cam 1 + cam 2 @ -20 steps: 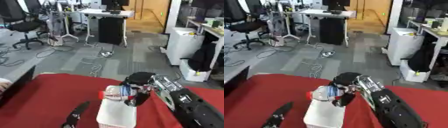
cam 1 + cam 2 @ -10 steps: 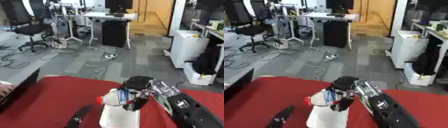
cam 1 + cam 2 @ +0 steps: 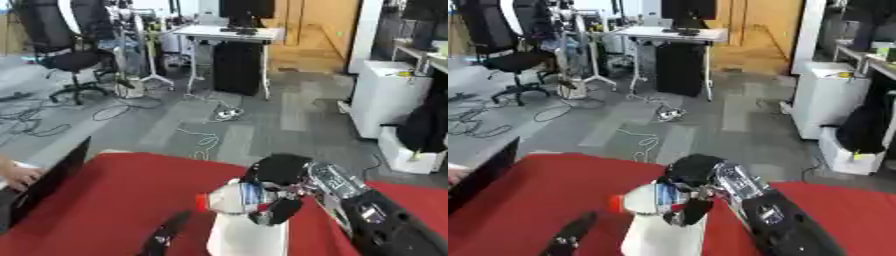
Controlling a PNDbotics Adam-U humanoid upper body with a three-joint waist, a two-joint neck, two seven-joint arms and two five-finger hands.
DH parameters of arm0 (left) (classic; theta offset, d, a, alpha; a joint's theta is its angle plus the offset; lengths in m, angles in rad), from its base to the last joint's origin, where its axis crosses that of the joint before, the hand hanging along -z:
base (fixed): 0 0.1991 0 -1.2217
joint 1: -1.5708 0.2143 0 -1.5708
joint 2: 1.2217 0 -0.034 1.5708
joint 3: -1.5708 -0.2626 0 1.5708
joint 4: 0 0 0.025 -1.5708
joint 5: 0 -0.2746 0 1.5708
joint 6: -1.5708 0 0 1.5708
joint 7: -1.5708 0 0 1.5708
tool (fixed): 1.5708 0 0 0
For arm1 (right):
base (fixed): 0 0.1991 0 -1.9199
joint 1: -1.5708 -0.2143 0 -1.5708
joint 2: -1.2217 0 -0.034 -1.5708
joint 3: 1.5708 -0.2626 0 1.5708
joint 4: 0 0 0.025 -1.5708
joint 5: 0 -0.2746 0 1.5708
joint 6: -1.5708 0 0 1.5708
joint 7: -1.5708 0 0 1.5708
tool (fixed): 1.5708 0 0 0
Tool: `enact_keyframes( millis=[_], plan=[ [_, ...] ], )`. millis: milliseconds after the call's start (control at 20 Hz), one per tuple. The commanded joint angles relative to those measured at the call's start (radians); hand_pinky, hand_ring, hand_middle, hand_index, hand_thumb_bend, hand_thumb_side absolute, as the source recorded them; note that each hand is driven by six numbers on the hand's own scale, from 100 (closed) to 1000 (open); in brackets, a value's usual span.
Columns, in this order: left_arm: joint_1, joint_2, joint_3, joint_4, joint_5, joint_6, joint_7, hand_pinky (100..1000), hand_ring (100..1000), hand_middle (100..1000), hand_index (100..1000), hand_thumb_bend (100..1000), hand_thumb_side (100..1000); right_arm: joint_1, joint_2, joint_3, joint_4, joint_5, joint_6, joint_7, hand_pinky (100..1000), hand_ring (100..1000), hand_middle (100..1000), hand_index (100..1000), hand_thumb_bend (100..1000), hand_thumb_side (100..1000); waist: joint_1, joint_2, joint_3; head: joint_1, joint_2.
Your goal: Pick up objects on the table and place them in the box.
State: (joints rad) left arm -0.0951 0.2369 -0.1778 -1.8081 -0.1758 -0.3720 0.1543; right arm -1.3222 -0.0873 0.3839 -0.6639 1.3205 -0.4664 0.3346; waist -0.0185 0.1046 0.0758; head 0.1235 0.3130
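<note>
Red cloth covers the table, and at its near middle stands a white box. Directly over the box's top, the right hand has its fingers curled round a white bottle with a red cap; the bottle lies sideways, cap pointing toward the robot's left, touching or just above the box rim. The left hand shows at the lower edge, left of the box, dark fingers pointing up, relaxed and empty.

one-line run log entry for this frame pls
right robot hand: shut on bottle, red cap pointing left | bottle over white box | left robot hand: low over red table, fingers unclear
</note>
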Motion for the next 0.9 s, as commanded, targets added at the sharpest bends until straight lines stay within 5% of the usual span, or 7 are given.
enact_keyframes(
  millis=[50, 250, 900],
  plan=[
    [-0.007, 0.006, 0.003, -0.017, 0.001, -0.001, -0.001, 1000, 978, 916, 970, 584, 866, -0.027, -0.014, -0.006, -0.013, 0.021, -0.01, 0.003, 840, 976, 1000, 1000, 140, 804, 0.009, -0.013, 0.001, 0.004, -0.011],
    [-0.005, 0.005, 0.003, -0.016, 0.0, -0.001, 0.0, 1000, 978, 916, 970, 584, 866, -0.025, -0.013, -0.01, -0.001, 0.037, -0.029, 0.052, 983, 1000, 1000, 1000, 150, 843, 0.014, -0.014, 0.0, 0.004, -0.009],
    [0.003, 0.004, 0.006, -0.016, -0.003, 0.0, 0.002, 1000, 978, 915, 971, 585, 867, -0.022, -0.02, -0.013, -0.008, 0.033, -0.035, 0.109, 1000, 1000, 1000, 1000, 155, 838, 0.028, -0.015, -0.004, 0.0, -0.001]
  ],
)
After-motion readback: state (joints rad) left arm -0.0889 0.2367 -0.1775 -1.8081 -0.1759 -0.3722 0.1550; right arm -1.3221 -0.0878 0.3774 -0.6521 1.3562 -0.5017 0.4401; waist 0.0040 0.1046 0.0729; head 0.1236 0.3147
